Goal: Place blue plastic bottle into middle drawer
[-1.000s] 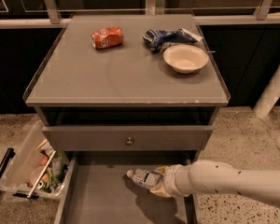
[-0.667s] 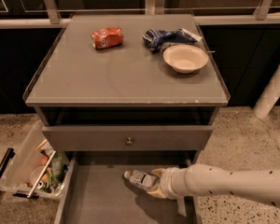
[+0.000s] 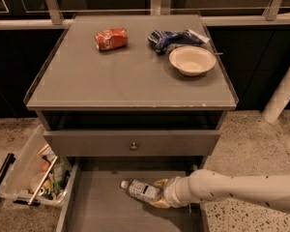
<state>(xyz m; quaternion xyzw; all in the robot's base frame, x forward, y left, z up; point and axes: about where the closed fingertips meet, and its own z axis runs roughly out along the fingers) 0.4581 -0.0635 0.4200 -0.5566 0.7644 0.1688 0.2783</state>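
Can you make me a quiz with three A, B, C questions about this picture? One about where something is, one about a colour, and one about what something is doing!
1. Where is the blue plastic bottle?
A on a chair
B in the open middle drawer
C in a sink

2. What colour is the soda can?
A red
B green
C yellow

3. What is the gripper doing?
A open and empty
B shut on the bottle
C holding a spoon

Answers:
1 B, it lies low inside the pulled-out drawer.
2 A, its wrapper is red.
3 B, the gripper, down in the drawer, clamps the bottle's bottom end.
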